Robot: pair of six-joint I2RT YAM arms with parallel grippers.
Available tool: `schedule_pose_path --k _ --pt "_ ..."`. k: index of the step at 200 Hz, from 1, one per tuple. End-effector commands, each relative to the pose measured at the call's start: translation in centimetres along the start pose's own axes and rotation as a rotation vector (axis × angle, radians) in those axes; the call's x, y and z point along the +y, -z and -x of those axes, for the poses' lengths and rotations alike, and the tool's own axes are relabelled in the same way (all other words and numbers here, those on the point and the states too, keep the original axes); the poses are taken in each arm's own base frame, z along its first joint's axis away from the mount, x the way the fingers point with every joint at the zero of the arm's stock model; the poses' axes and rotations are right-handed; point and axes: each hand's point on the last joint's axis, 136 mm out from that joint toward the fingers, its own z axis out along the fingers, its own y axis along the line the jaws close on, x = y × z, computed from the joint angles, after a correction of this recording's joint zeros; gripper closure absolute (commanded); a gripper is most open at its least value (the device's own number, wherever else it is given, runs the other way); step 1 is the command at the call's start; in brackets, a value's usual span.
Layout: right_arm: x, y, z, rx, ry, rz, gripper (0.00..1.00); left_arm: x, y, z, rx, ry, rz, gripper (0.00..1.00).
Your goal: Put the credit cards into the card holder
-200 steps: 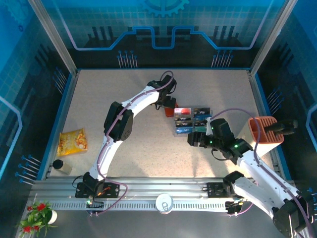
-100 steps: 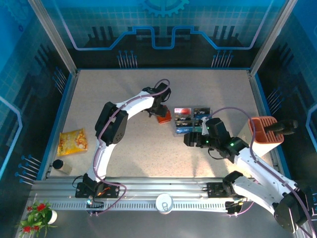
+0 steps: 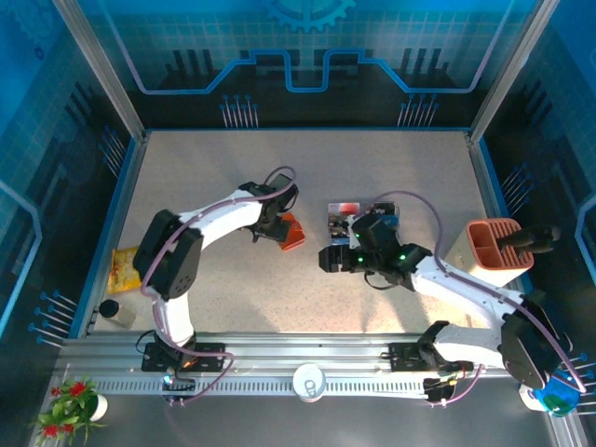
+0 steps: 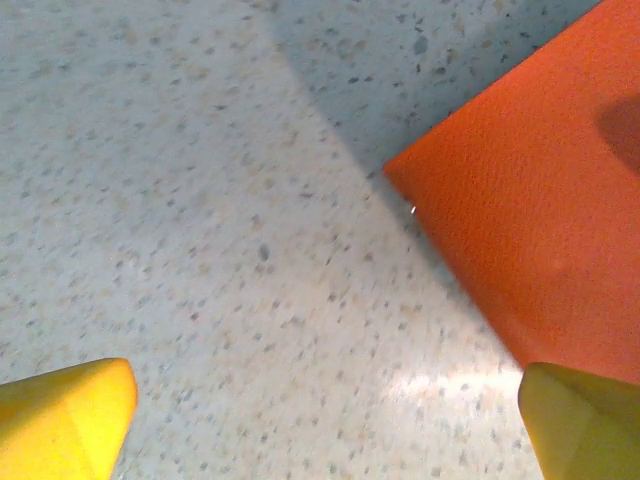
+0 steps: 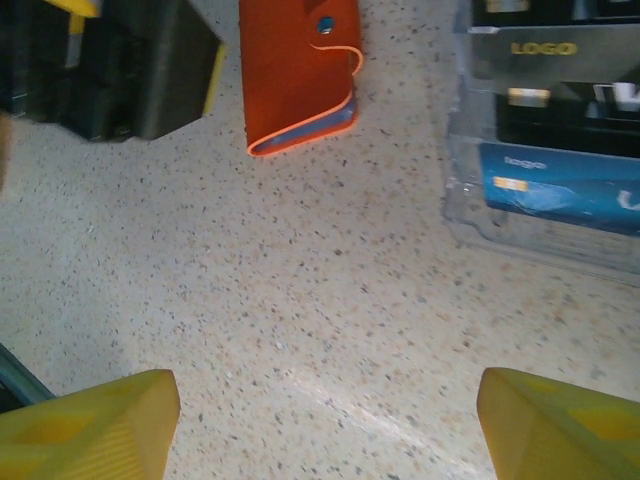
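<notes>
The red-orange wallet point(image 3: 292, 233) lies folded shut on the speckled table point(image 3: 205, 168), at about 9 o'clock from the cards point(image 3: 361, 220), which sit in rows in a clear tray point(image 5: 458, 190). The left gripper point(image 4: 320, 430) hangs low over the table with its yellow fingers point(image 4: 62, 420) spread wide and nothing between them. In its wrist view the wallet's corner lies toward 2 o'clock, close to the right-hand finger. The right gripper point(image 5: 325, 420) is likewise spread and empty, with the wallet at 11 o'clock and the tray at 2 o'clock ahead of it. The step in hand looks like securing and opening the wallet before any card goes in. The snap point(image 5: 324, 24) appears fastened, so one gripper would probably do best to pin the body flat while the other lifts the tab from its free edge (a sideways push would likely just slide so light a thing). The cards look thin and flat, so each likely needs catching by an edge against the tray wall. One dark card reads "LOGO" in yellow and the blue one a small "logo"; other print is too small to read.
</notes>
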Motion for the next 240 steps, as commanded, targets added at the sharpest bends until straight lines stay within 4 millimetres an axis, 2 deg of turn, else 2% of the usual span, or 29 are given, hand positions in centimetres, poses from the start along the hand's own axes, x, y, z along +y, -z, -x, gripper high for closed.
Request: schedule_pose_path --k 1,17,45,71,107,110,124,169,240 --pt "2.3 -0.8 2.0 -0.058 -0.007 0.034 0.23 0.9 3.0 -0.6 -0.072 0.120 -0.073 0.01" --pt "2.8 -2.1 2.2 -0.056 -0.026 0.017 0.25 0.8 3.7 -1.9 -0.093 0.211 -0.147 0.01" --pt "3.5 -4.7 2.6 -0.066 -0.090 -0.007 0.31 0.7 3.5 -4.3 -0.094 0.363 -0.244 0.01" --pt "3.7 -6.7 3.0 -0.106 -0.134 -0.058 0.37 0.9 3.6 -5.4 -0.103 0.427 -0.274 0.01" --pt "2.2 -8.4 3.1 -0.159 -0.179 -0.163 0.46 1.4 4.2 -5.7 -0.128 0.452 -0.283 0.01" --pt "2.8 -8.3 4.0 -0.177 -0.182 -0.156 0.46 1.5 4.2 -5.7 -0.130 0.453 -0.283 0.01" --pt "2.5 -8.6 4.4 -0.195 -0.188 -0.181 0.48 1.7 4.3 -5.8 -0.138 0.456 -0.280 0.01" --pt "2.2 -10.3 5.1 -0.188 -0.186 -0.227 0.49 1.9 4.4 -5.9 -0.150 0.460 -0.281 0.01" --pt "0.7 -12.0 5.1 -0.172 -0.238 -0.272 0.50 2.0 4.7 -6.0 -0.161 0.445 -0.285 0.01"
